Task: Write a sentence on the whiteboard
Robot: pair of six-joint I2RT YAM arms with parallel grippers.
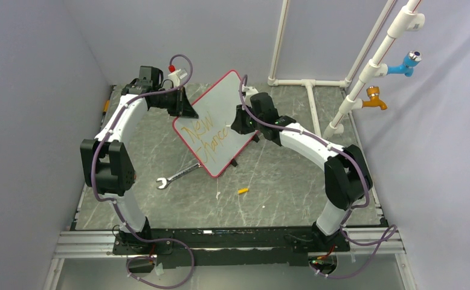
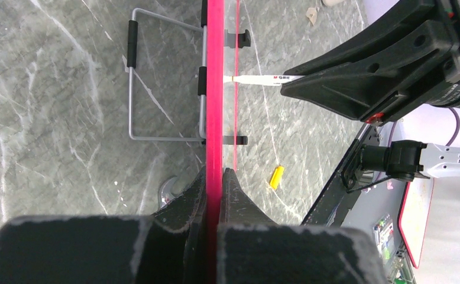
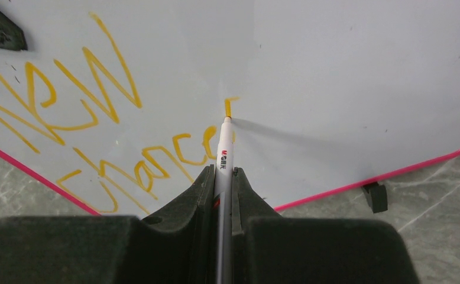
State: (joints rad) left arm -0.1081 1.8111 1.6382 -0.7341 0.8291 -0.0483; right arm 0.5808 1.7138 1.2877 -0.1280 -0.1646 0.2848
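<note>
The whiteboard (image 1: 220, 103), white with a thin red frame, stands tilted on the table. My left gripper (image 1: 181, 104) is shut on its left edge; in the left wrist view the red frame (image 2: 214, 89) runs between the pads (image 2: 237, 192). My right gripper (image 1: 240, 124) is shut on a white marker (image 3: 223, 154), whose tip touches the board (image 3: 358, 71). The sentence (image 3: 91, 112) in orange reads "New chance", with a fresh stroke at the tip. It also shows in the top view (image 1: 205, 136).
A wrench (image 1: 175, 175) lies on the table below the board. A yellow marker cap (image 1: 243, 191) lies near the middle, and also shows in the left wrist view (image 2: 275, 177). White pipes with blue and orange taps (image 1: 377, 96) stand at back right. The board's wire stand (image 2: 134, 89) shows behind it.
</note>
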